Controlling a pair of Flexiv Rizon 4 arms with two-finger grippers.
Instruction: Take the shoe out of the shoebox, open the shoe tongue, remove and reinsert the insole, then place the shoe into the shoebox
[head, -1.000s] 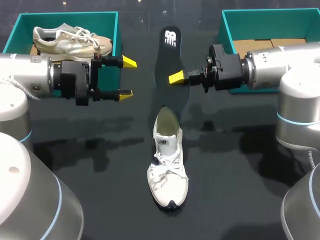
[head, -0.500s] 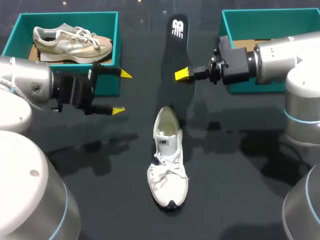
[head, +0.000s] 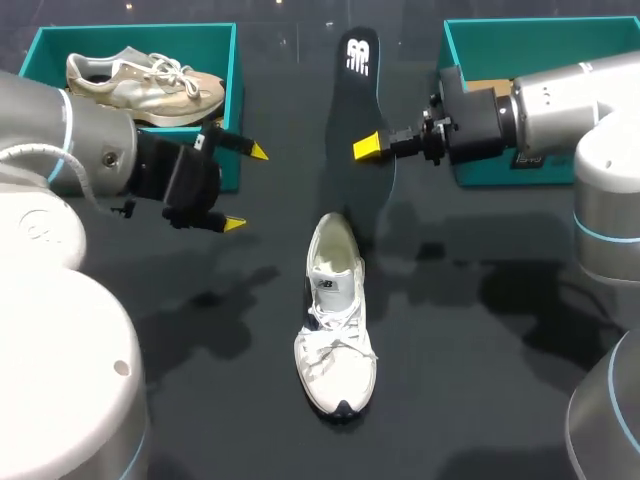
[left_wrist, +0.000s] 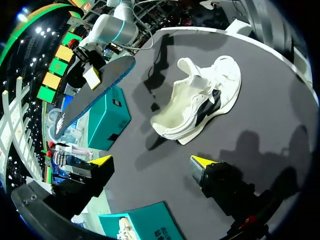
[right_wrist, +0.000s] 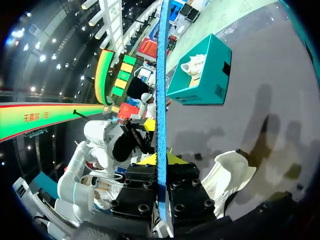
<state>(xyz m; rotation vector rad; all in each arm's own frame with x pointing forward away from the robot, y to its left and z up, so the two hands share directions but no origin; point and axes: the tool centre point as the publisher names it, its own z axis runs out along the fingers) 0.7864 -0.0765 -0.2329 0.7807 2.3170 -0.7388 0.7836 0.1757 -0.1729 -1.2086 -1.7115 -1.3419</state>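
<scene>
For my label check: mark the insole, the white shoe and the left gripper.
insole (head: 352, 100): head view, its dark middle.
white shoe (head: 336, 345): head view, its laces.
left gripper (left_wrist: 152, 161): left wrist view, midway between fingertips.

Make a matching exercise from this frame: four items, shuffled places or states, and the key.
Items
1. insole
2. white shoe
3. beige shoe
4. left gripper

Places or states
A. inside the left shoebox
B. open, holding nothing
C. lying on the table between the two arms
D. clamped in the right gripper

Pairs: 1-D, 2-C, 3-A, 4-B
</scene>
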